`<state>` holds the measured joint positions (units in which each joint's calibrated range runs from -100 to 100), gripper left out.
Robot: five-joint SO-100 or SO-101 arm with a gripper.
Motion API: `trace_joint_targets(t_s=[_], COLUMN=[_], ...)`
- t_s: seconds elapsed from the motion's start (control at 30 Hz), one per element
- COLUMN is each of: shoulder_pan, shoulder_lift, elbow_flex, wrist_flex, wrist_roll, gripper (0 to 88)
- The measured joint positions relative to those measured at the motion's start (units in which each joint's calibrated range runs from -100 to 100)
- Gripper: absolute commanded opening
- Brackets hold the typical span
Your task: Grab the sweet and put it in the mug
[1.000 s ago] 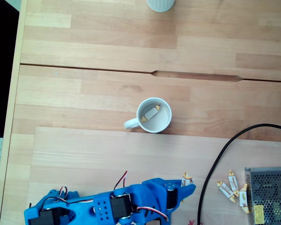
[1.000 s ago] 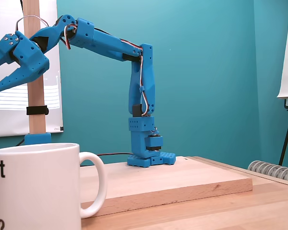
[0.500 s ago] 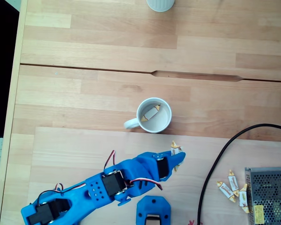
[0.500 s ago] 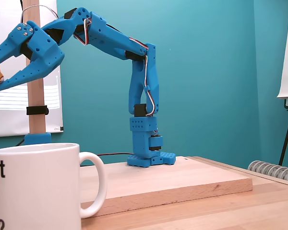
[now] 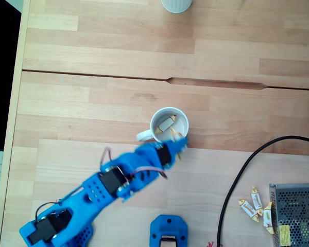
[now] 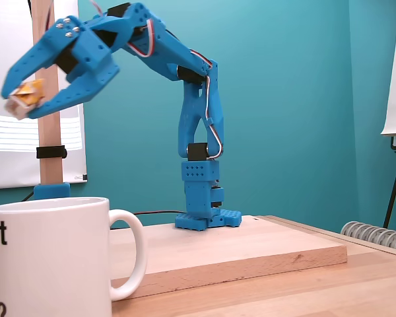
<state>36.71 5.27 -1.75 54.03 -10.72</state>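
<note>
The white mug (image 5: 181, 135) stands mid-table in the fixed view from above, its handle pointing lower left, and one sweet (image 5: 166, 124) lies inside it. My blue gripper (image 5: 178, 142) hangs over the mug's near rim, shut on another sweet (image 5: 174, 135) with yellow ends. From the side, the gripper (image 6: 18, 105) is high above the mug (image 6: 49, 257) and to its left, the sweet (image 6: 25, 94) pinched at its fingertips. The picture is motion-blurred around the gripper.
Several loose sweets (image 5: 255, 204) lie at the lower right beside a metal mesh box (image 5: 296, 213). A black cable (image 5: 237, 177) curves across the right side. A ribbed white cup (image 5: 176, 4) stands at the far edge. The arm's base (image 5: 167, 231) sits on a raised wooden board (image 6: 251, 247).
The arm has swung leftward and away from its base, from the board's lower right to the mug's rim, carrying the sweet. In the side view the gripper came closer.
</note>
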Motion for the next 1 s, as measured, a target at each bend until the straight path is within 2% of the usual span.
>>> trace_joint_targets(t_s=[1.0], shoulder_pan=[-2.8], shoulder_lift=[6.2], elbow_flex=[0.0], wrist_flex=[0.0], wrist_roll=[0.1], gripper=[5.8])
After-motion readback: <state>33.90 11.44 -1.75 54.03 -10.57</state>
